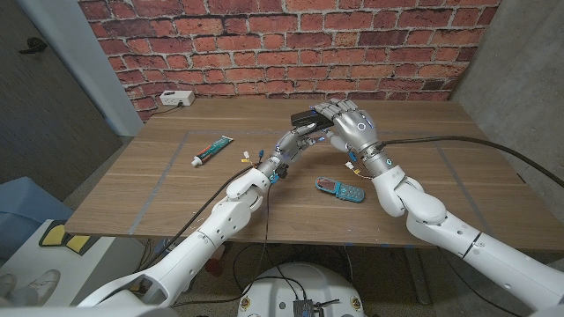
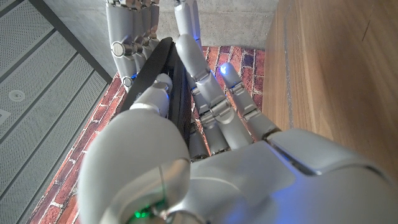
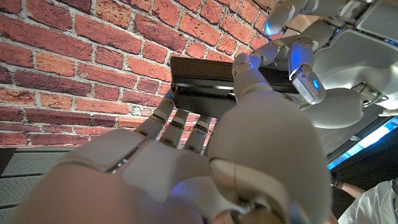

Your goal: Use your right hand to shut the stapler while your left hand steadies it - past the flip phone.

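Flip phone point(image 1: 340, 188) nearest, left robot hand point(image 1: 304, 138) gripping black stapler point(image 1: 308, 116), right robot hand point(image 1: 345, 120) clasping it (farther back).

Behind the flip phone point(image 1: 340, 188) lies the stapler point(image 1: 308, 117); the tube point(image 1: 212, 151) lies well left.

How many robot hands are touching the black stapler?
2. The left hand holds the stapler from the near side, and the right hand lies over its top, both at the table's far middle, past the flip phone.
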